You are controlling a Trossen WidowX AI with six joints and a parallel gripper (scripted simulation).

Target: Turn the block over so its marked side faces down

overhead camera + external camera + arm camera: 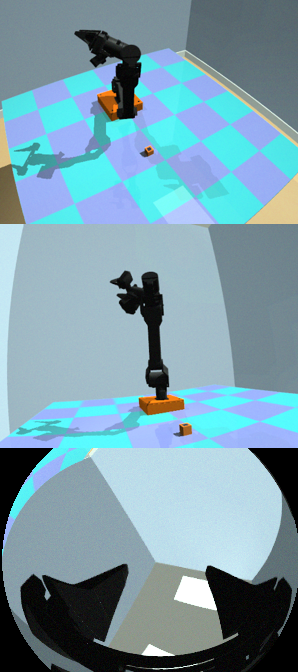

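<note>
A small orange block [149,152] [185,430] rests flat on the checkered table [94,188] [97,440], in front of the arm's base. Its marked side, with a dark square [149,148] [185,424], faces up. The block is not in the wrist view. My black gripper [76,32] [113,288] [166,566] is open and empty, its two fingers wide apart. It is raised high above the table, far up and to the left of the block in the top and exterior views.
The arm's orange base [106,102] [165,407] stands on the table behind the block. The upright arm [128,85] [154,345] rises from it. Shadows of the arm lie across the table. Walls stand behind the table. The wrist view shows mostly walls and ceiling.
</note>
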